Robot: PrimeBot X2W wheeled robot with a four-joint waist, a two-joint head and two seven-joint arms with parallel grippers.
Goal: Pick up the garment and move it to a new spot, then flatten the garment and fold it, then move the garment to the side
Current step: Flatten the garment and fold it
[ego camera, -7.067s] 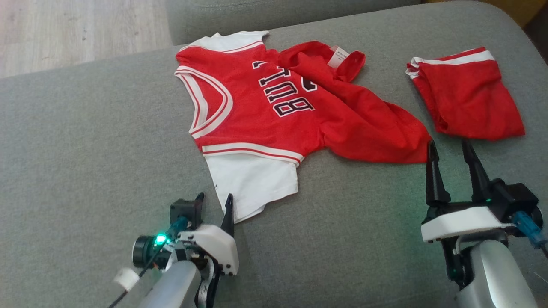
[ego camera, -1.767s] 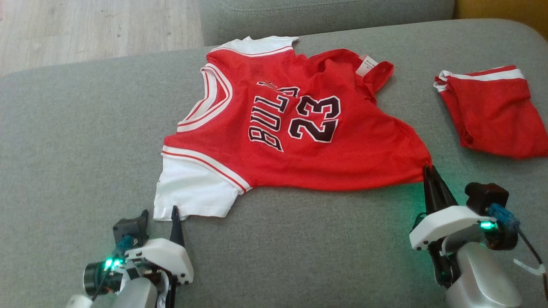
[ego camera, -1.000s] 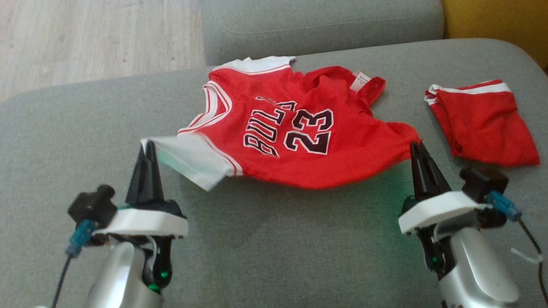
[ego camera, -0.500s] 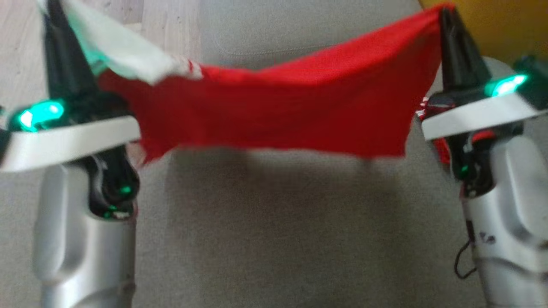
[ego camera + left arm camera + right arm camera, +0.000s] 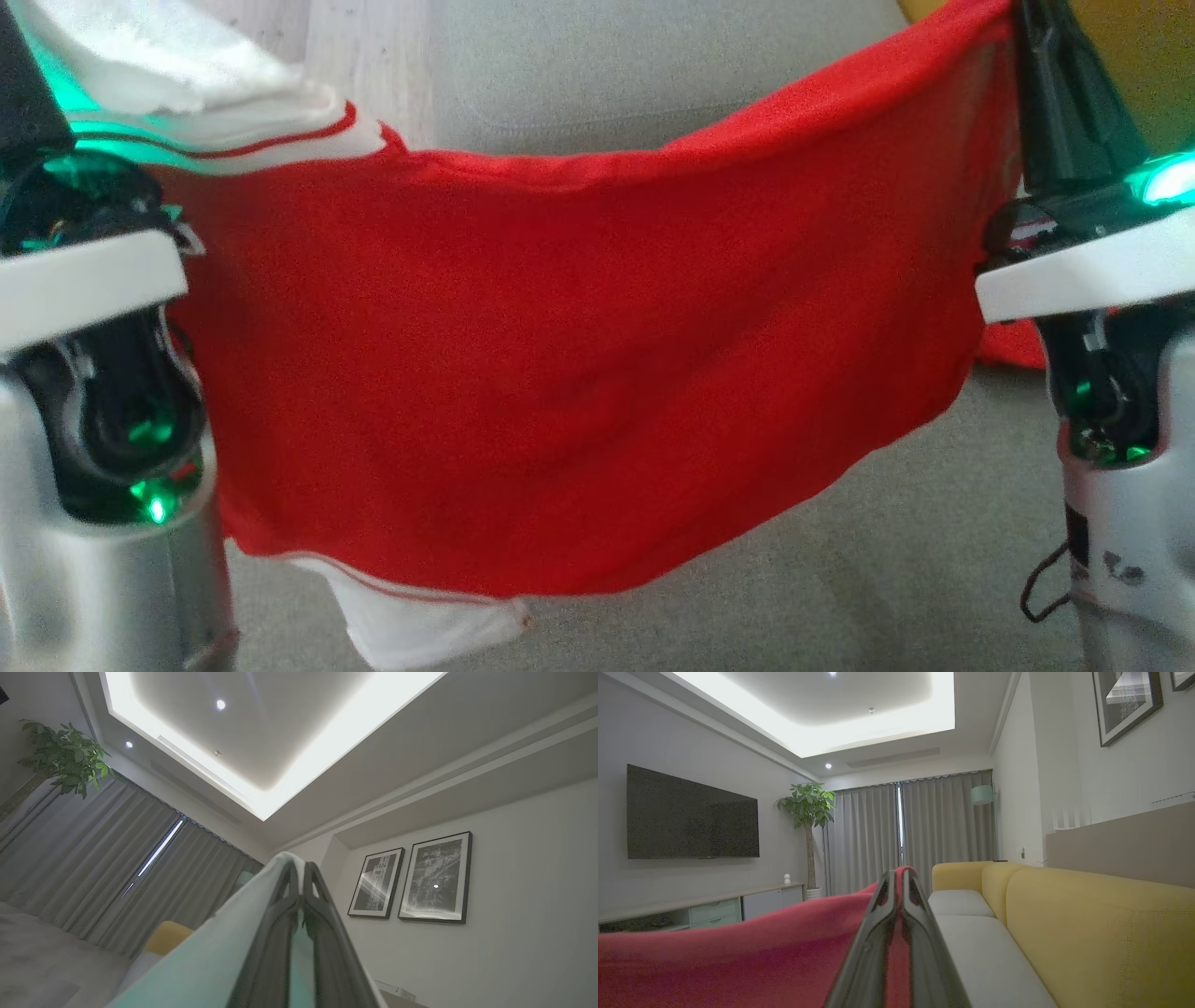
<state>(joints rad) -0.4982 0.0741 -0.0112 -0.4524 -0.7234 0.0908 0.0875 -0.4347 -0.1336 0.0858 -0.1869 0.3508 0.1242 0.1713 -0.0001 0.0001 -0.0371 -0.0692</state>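
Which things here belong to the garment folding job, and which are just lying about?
In the job: red jersey, stretched between left gripper and right gripper; grey sofa cushion beneath it.
Just lying about: yellow sofa, television, potted plant, framed pictures.

Red garment (image 5: 579,373) hangs stretched between both grippers, above grey sofa (image 5: 887,579). Left gripper (image 5: 28,93) pinches white sleeve end; right gripper (image 5: 1055,93) pinches red corner. White-trimmed edge droops below left gripper. Other red cloth (image 5: 1013,345) peeks just below right gripper
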